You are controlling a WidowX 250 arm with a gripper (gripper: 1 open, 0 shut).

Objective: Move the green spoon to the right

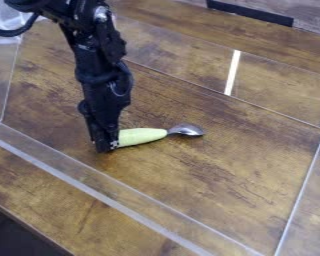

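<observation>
The green spoon (pixel 148 134) has a thick yellow-green handle and a small silver bowl that points right. It sits just over the wooden table, its bowl end tilted slightly up. My black gripper (pixel 107 142) comes down from the upper left and is shut on the left end of the handle. The fingertips hide that end of the handle.
Clear acrylic walls fence the wooden table (pixel 216 190): a low front wall (pixel 109 195) runs diagonally just below the gripper, and another panel (pixel 310 170) stands at the right. A bright glare streak (pixel 234 72) lies on the wood behind.
</observation>
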